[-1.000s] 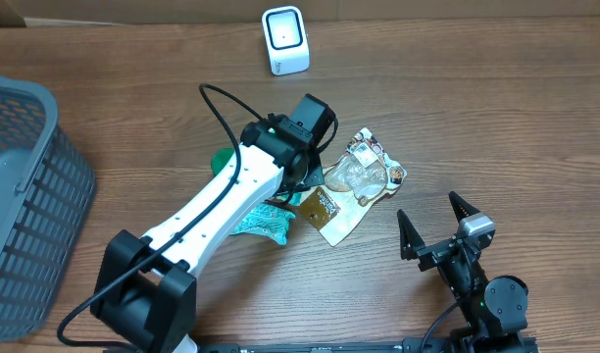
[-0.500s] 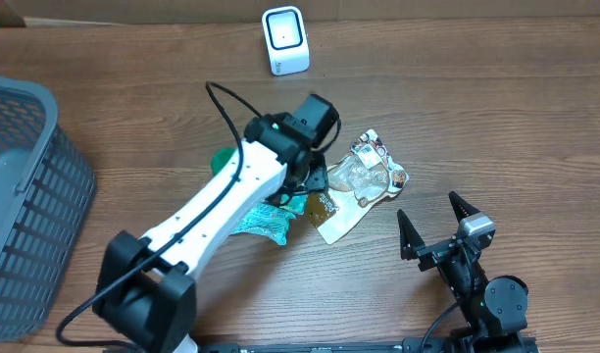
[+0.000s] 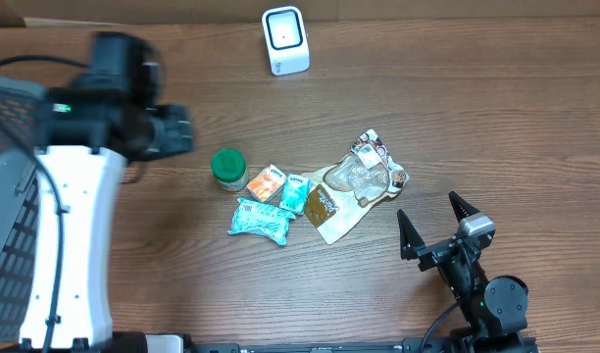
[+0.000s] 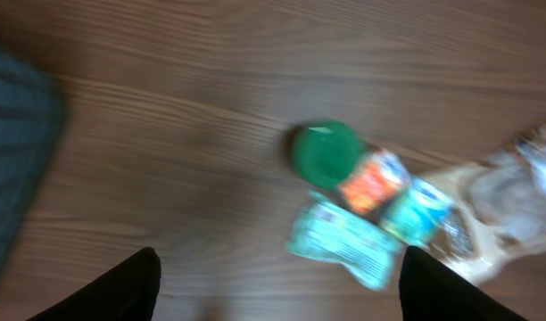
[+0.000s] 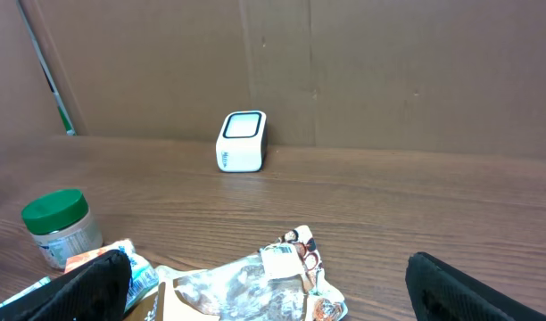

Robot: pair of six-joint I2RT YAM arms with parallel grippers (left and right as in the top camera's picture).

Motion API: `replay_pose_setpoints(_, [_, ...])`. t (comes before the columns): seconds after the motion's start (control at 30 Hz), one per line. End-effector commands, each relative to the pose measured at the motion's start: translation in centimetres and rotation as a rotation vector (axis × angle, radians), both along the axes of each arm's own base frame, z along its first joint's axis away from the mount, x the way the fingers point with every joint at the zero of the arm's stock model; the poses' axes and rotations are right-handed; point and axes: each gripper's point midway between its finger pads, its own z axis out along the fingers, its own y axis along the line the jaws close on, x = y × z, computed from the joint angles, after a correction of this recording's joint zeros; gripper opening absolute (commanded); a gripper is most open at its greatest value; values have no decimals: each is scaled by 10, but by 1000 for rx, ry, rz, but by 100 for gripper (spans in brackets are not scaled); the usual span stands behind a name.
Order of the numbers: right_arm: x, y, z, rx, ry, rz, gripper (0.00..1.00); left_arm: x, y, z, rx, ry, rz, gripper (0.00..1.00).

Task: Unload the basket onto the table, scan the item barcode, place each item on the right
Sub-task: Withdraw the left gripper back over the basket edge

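Note:
A clear and brown snack bag (image 3: 356,186) lies flat on the table, its white label (image 5: 278,260) facing up. To its left lie an orange packet (image 3: 266,183), a teal packet (image 3: 297,192), a pale teal packet (image 3: 261,220) and a green-lidded jar (image 3: 228,167). The white scanner (image 3: 285,39) stands at the back. My left gripper (image 3: 173,134) hangs blurred at the far left, well clear of the items; the left wrist view shows it (image 4: 277,290) open and empty. My right gripper (image 3: 434,224) rests open at the front right, just short of the bag.
A grey basket (image 3: 1,235) stands at the left edge, partly behind the left arm. A cardboard wall (image 5: 344,62) closes off the back of the table behind the scanner (image 5: 243,141).
My left gripper opened, let go of the snack bag and swung far left toward the basket. The bag stays on the table. The right arm has not moved.

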Motion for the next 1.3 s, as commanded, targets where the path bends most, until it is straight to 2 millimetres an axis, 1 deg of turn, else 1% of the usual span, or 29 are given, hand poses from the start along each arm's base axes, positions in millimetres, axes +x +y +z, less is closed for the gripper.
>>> replay_pose_setpoints(0.0, [0, 1, -2, 1, -3, 5, 100, 3, 37, -5, 37, 0, -93, 70])
replay_pose_setpoints(0.13, [0, 1, -2, 1, -3, 5, 100, 8, 61, -2, 82, -28, -110, 70])
replay_pose_setpoints(0.23, [0, 1, -2, 1, -3, 5, 100, 9, 88, -2, 160, -24, -82, 70])
replay_pose_setpoints(0.3, [0, 1, -2, 1, -3, 5, 100, 8, 102, -5, 196, -6, -70, 70])
replay_pose_setpoints(0.4, [0, 1, -2, 1, -3, 5, 100, 12, 109, -15, 195, 20, -93, 68])
replay_pose_setpoints(0.47, [0, 1, -2, 1, -3, 5, 100, 15, 111, -25, 195, 52, -114, 67])
replay_pose_setpoints(0.53, [0, 1, -2, 1, -3, 5, 100, 17, 113, -33, 201, 77, -139, 63])
replay_pose_setpoints(0.57, [0, 1, -2, 1, -3, 5, 100, 19, 114, -36, 205, 86, -150, 61])
replay_pose_setpoints(0.63, [0, 1, -2, 1, -3, 5, 100, 25, 116, -40, 211, 82, -156, 61])
replay_pose_setpoints(0.8, [0, 1, -2, 1, -3, 5, 100, 40, 122, -35, 263, 28, -198, 60])
replay_pose_setpoints(0.87, [0, 1, -2, 1, -3, 5, 100, 40, 132, -33, 312, 38, -179, 61])
replay_pose_setpoints(0.9, [0, 1, -2, 1, -3, 5, 100, 39, 142, -31, 364, 52, -156, 60])
replay_pose_setpoints(1.0, [0, 1, -2, 1, -3, 5, 100, 39, 154, -26, 432, 59, -124, 59])
replay_pose_setpoints(1.07, [0, 1, -2, 1, -3, 5, 100, 40, 162, -23, 471, 61, -103, 62])
replay_pose_setpoints(1.17, [0, 1, -2, 1, -3, 5, 100, 40, 167, -22, 478, 55, -89, 67])
replay_pose_setpoints(1.27, [0, 1, -2, 1, -3, 5, 100, 40, 169, -21, 474, 52, -83, 68])
